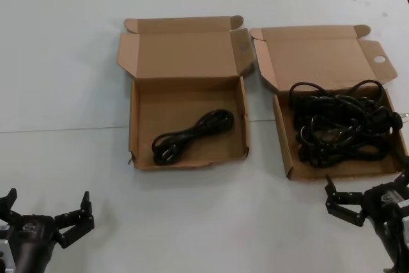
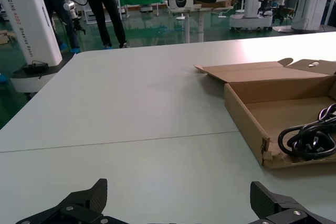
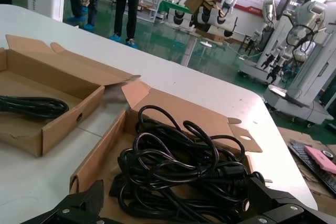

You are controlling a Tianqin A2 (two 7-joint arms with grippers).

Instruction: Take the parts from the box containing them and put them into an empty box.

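Note:
The box containing the parts (image 1: 284, 135) stands at the right, its lid flap showing a round hole (image 1: 379, 59). A tangled pile of black cables (image 1: 342, 123) fills it. The box with the ragged front wall (image 1: 185, 161) stands to its left and holds one looped cable (image 1: 192, 135). My right gripper (image 1: 365, 187) is open at the front wall of the right box. In the right wrist view the pile (image 3: 189, 166) lies just beyond that gripper (image 3: 176, 198). My left gripper (image 1: 48, 199) is open and low at the near left, holding nothing.
Both lids (image 1: 182, 46) lie open and flat toward the far side. A seam (image 1: 64, 129) crosses the white table. In the left wrist view the left gripper (image 2: 178, 198) faces bare table, with the ragged box (image 2: 247, 119) off to one side. People and robots stand beyond the table.

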